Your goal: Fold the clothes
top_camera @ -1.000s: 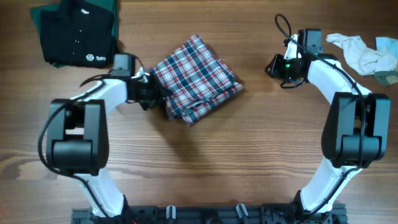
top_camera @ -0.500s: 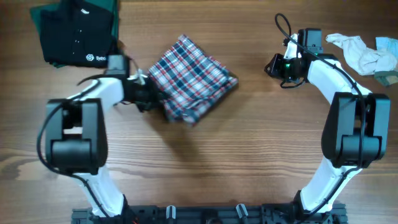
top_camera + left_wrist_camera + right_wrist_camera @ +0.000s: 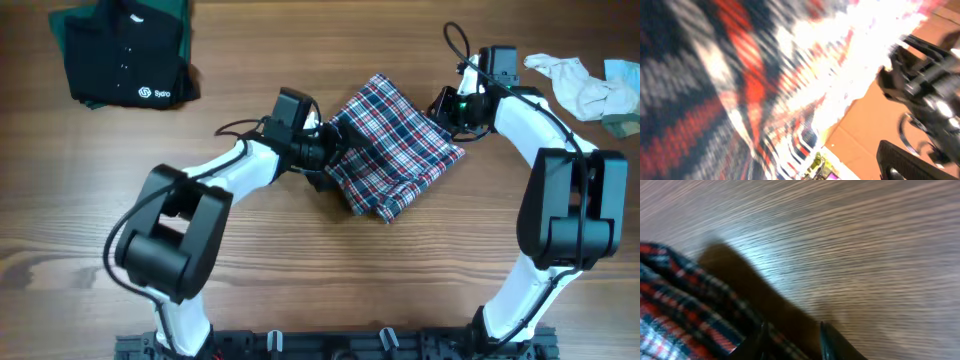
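The plaid shirt [image 3: 397, 150] has slid right, reaching the right tool [image 3: 442, 106].

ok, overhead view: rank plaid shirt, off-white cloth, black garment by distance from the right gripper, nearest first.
1. plaid shirt: mid-table, its edge right up against the right gripper.
2. off-white cloth: top-right corner of the view.
3. black garment: top-left corner, clearly farthest.

The left arm [image 3: 240, 170] is stretched toward 1 o'clock, the left gripper [image 3: 328, 162] being wide open, while the right arm [image 3: 530, 120] is bent toward 11 o'clock, the right gripper [image 3: 791, 332] being held with its fingers [image 3: 832, 342] slightly apart.
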